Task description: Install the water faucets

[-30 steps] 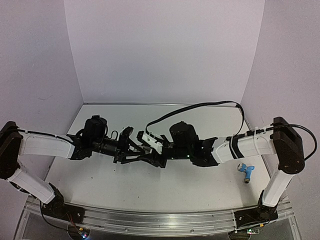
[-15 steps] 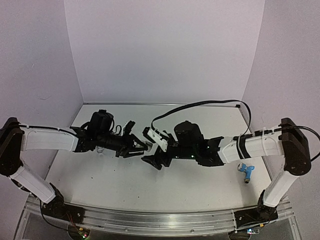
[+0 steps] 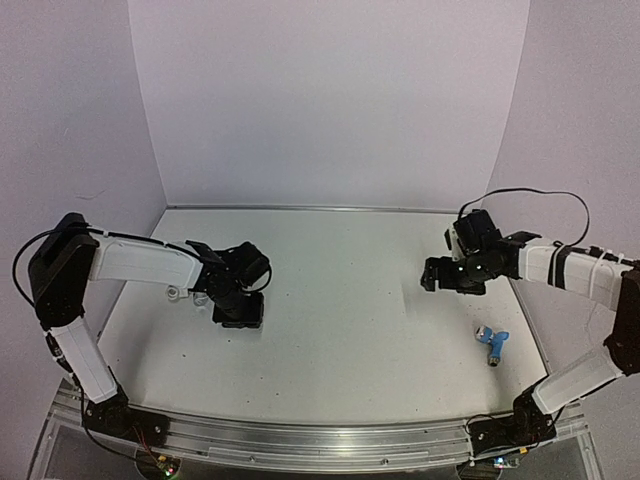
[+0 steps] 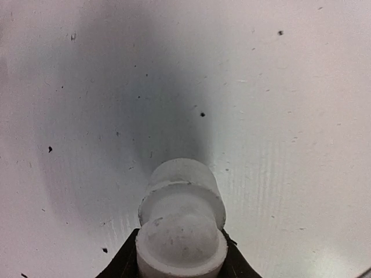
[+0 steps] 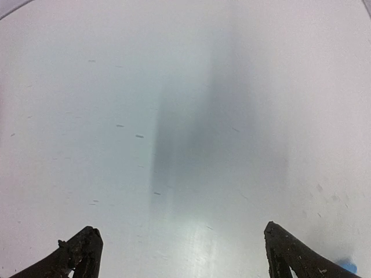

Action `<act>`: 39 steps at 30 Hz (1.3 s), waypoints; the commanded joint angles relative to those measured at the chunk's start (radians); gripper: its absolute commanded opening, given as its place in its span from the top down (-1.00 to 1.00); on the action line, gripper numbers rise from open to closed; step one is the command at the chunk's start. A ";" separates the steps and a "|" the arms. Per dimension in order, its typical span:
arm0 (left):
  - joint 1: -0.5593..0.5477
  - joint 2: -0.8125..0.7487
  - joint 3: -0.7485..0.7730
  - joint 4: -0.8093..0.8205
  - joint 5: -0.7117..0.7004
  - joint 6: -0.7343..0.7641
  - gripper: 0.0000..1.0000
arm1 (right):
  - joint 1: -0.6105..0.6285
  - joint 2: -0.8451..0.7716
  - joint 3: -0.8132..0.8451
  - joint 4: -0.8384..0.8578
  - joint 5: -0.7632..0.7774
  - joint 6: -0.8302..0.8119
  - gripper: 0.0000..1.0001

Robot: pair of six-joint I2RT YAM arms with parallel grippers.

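Observation:
A light blue water faucet (image 3: 490,342) lies on the table at the right, near the front; a sliver of that faucet (image 5: 348,265) shows at the lower right corner of the right wrist view. My right gripper (image 3: 430,275) (image 5: 181,249) hovers up and to the left of it, jaws wide open with only bare table between them. My left gripper (image 3: 238,312) (image 4: 181,255) points down at the table's left side, shut on a white stubby cylindrical fitting (image 4: 181,223) that sticks out past the dark fingertips (image 4: 124,265).
A small pale object (image 3: 175,293) lies on the table just in front of the left forearm, too small to identify. The white table (image 3: 340,350) is bounded by purple walls at the back and sides and a metal rail (image 3: 320,435) along the front.
The two arms, which met at the table's middle, have pulled apart. The right gripper opened and swung far right. The left gripper moved left and turned downward with the white fitting.

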 commanded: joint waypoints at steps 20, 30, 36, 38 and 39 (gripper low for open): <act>-0.029 -0.115 0.108 -0.077 -0.020 0.081 -0.76 | -0.432 -0.076 -0.220 -0.271 -0.065 0.182 -0.97; -0.029 -0.341 0.131 -0.072 -0.019 0.103 -0.99 | -0.431 0.012 -0.241 -0.194 -0.065 0.190 -0.63; -0.030 -0.411 0.153 -0.008 0.033 0.130 -0.99 | -0.431 -0.032 -0.295 -0.102 -0.101 0.251 -0.28; -0.030 -0.419 0.154 0.035 0.077 0.130 -0.99 | -0.426 -0.014 -0.302 -0.093 -0.109 0.242 -0.50; -0.030 -0.420 0.152 0.056 0.082 0.130 -0.99 | -0.423 -0.007 -0.304 -0.091 -0.110 0.235 -0.53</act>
